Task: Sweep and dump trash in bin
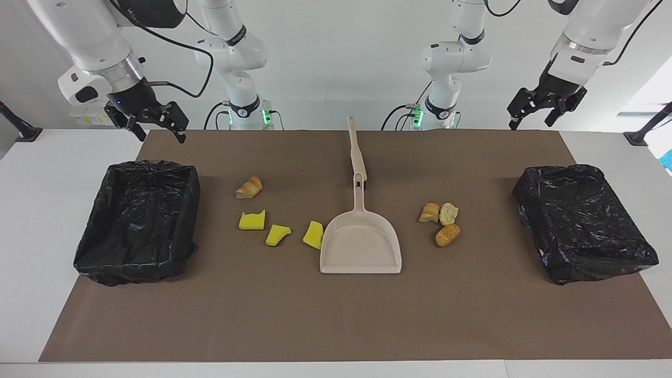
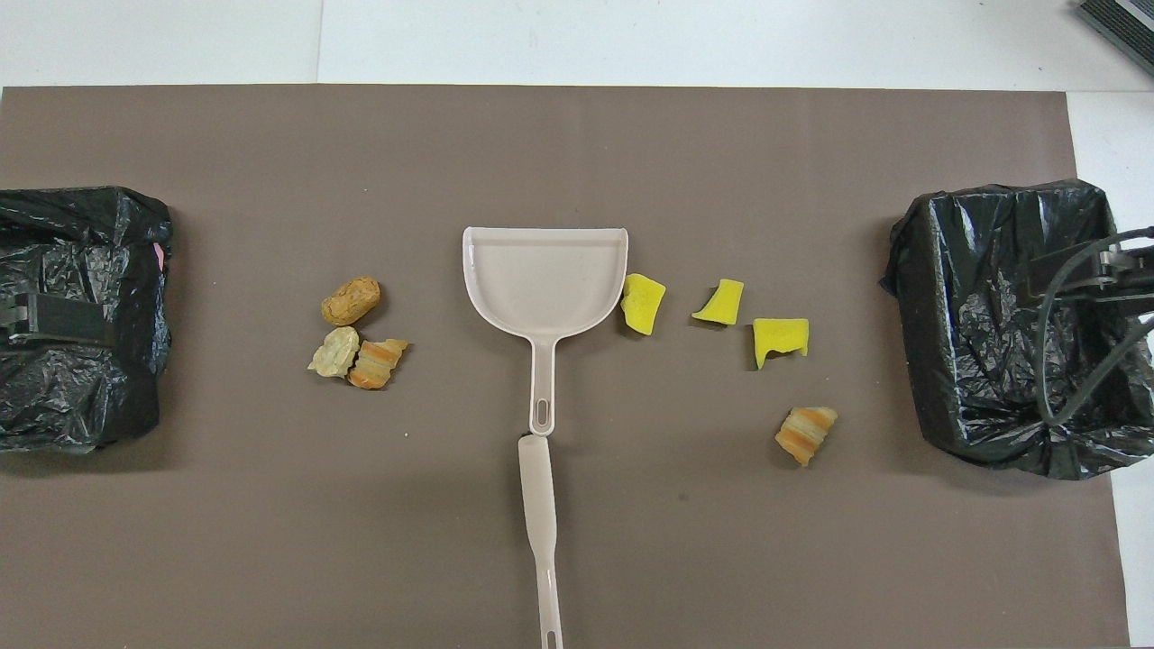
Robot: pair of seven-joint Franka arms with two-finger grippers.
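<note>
So: one brown mat [image 1: 336, 315] covers the white table [image 1: 31, 210], everything sits on it. Two bins lined with black bags, one at each end: the bin at the right arm's end [image 1: 137, 223] and the bin at the left arm's end [image 1: 583, 223]. One beige dustpan [image 1: 361, 244] mid-mat, mouth pointing away from the robots, handle toward them. One beige brush handle [image 1: 356, 152] lies in line with the dustpan handle, nearer the robots, its end touching or just beside the pan handle's tip; bristles not seen. Trash count is seven scraps, all loose on the mat. Three yellow sponge pieces [image 1: 279, 231] in a row toward the right arm's end, the closest one just beside the pan's side wall. One striped bread chunk [image 1: 249, 187] alone, nearer the robots than the sponges. Three bread chunks [image 1: 441, 220] clustered on the pan's other flank, toward the left arm's end, touching each other. Both arms wait, raised. Right gripper [image 1: 156, 128] hangs over its bin, fingers spread, gripping nothing. Left gripper [image 1: 533, 118] hangs over its bin, fingers spread, gripping nothing. No readable writing or labels anywhere.
</note>
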